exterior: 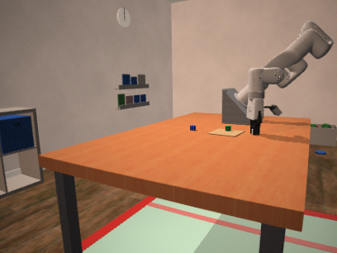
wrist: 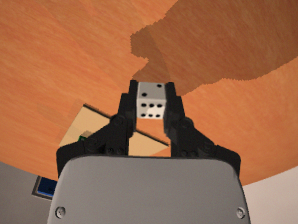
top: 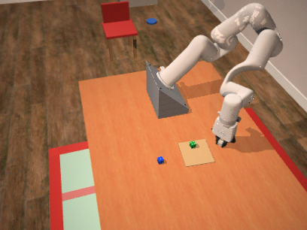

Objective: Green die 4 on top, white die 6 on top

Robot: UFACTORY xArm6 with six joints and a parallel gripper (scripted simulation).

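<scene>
My gripper [wrist: 151, 92] is shut on the white die [wrist: 152, 100], low over the table just right of the tan mat [top: 196, 152]. In the wrist view the die's face toward the camera shows several pips. In the exterior view the gripper [top: 222, 142] [exterior: 254, 130] hides the white die. The green die [top: 193, 143] [exterior: 227, 128] sits on the mat near its far edge. The blue die [top: 160, 160] [exterior: 192, 127] lies on the table left of the mat.
A grey wedge-shaped arm base [top: 164, 93] stands at the back of the table. The table's right edge runs close behind the gripper. A red chair [top: 118, 25] stands on the floor far behind.
</scene>
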